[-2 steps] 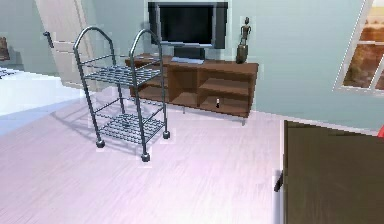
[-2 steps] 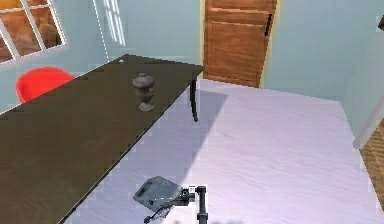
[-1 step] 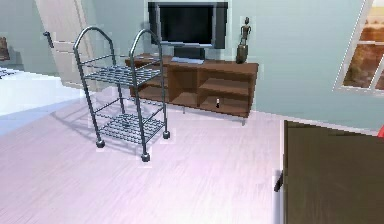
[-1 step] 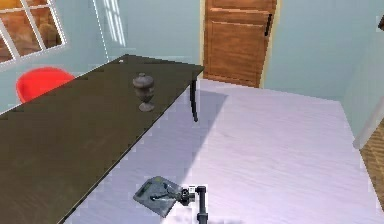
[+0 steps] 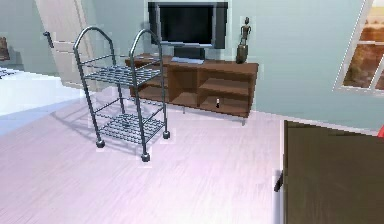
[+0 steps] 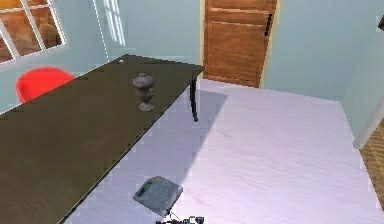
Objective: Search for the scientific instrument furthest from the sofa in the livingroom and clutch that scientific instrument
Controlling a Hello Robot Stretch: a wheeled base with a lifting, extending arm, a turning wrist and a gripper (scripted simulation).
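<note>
No thing in view has the clear shape of a scientific instrument. A dark urn-shaped object (image 6: pixel 146 90) stands on the long dark table (image 6: pixel 70 140). On the floor beside the table's near end lies a flat grey-blue slab (image 6: pixel 157 192). Just below it, at the arm side view's bottom edge, the arm's white marked squares (image 6: pixel 188 218) peek in, with the gripper (image 6: pixel 168 217) barely showing beside them. I cannot tell whether it holds anything. A dark slim statuette (image 5: pixel 242 42) stands on the wooden TV stand (image 5: pixel 235 72).
A wire metal cart (image 5: pixel 125 90) stands on the pale floor before the TV (image 5: pixel 188 25). A white bed (image 5: pixel 25 90) is at the forward view's left, and the dark table's end (image 5: pixel 330 170) at its lower right. Red chair (image 6: pixel 42 82) beyond the table; wooden door (image 6: pixel 238 40) at the far wall.
</note>
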